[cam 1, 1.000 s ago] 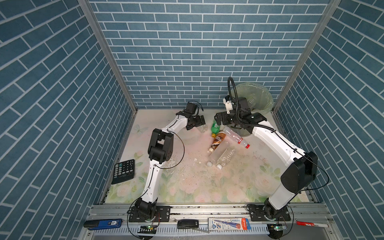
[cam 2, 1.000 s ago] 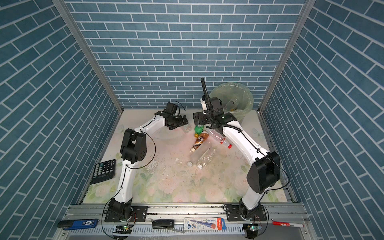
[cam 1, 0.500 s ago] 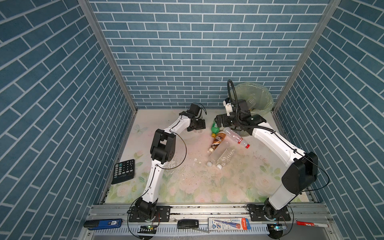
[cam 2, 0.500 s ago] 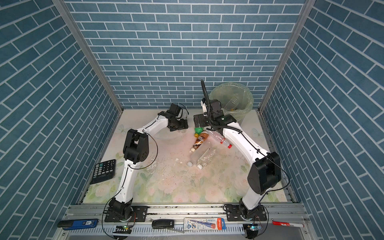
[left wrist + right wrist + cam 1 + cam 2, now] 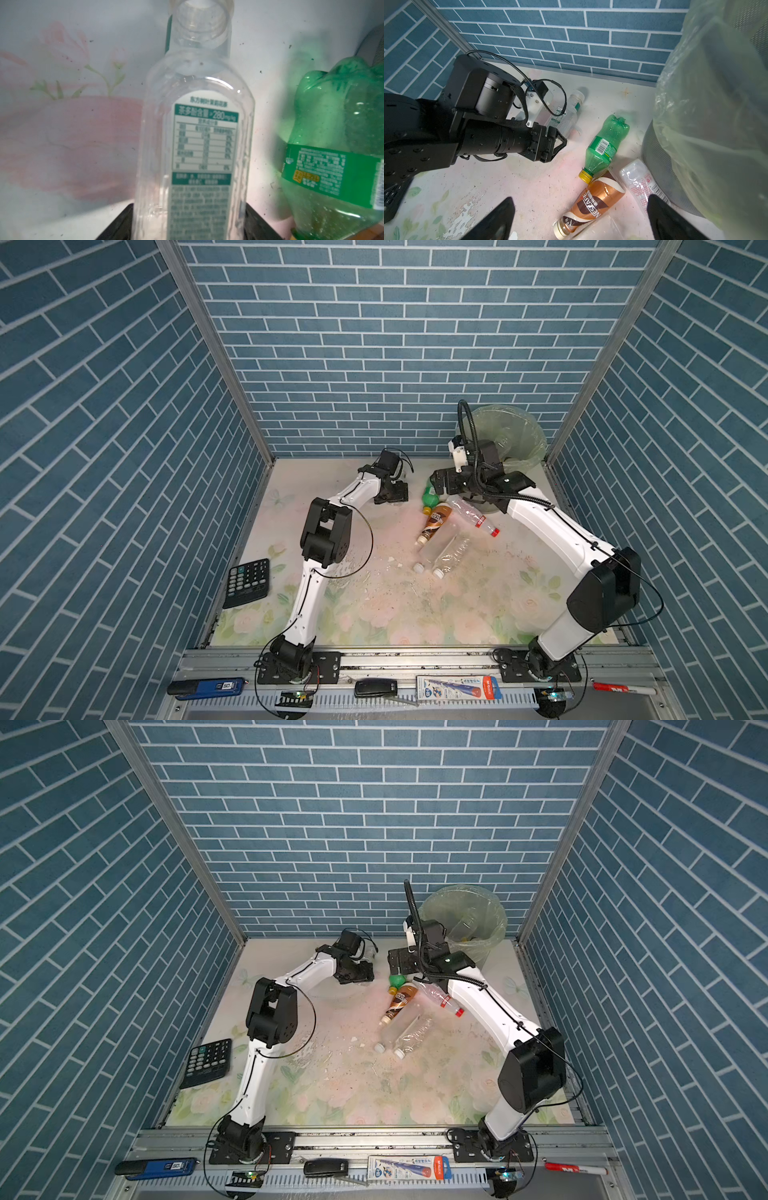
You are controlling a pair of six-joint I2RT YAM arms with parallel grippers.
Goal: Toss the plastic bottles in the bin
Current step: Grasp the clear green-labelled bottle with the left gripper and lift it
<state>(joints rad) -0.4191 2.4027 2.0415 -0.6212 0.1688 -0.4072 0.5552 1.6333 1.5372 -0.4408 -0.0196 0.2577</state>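
Note:
My left gripper [image 5: 189, 205] is low at the back of the table, its jaws closing on both sides of a clear bottle [image 5: 197, 135] with a green and white label that lies flat. The same bottle [image 5: 564, 118] shows in the right wrist view. Both top views show the left gripper [image 5: 392, 493] [image 5: 359, 973]. A green bottle [image 5: 430, 497] [image 5: 606, 143], a brown bottle [image 5: 436, 520] [image 5: 593, 203] and a red-capped clear bottle [image 5: 469, 514] lie beside the bin [image 5: 515, 435] [image 5: 465, 915]. My right gripper [image 5: 438, 483] [image 5: 581, 199] hangs open and empty above them.
Two clear bottles with white caps [image 5: 432, 551] [image 5: 453, 553] lie side by side mid-table. A black calculator [image 5: 248, 583] sits at the left edge. A blue stapler [image 5: 208, 686] and pens lie on the front rail. The bin stands in the back right corner against the brick wall.
My left gripper has sunk a little toward the table and its jaws have narrowed around the clear bottle. The right arm and the other bottles have not moved.

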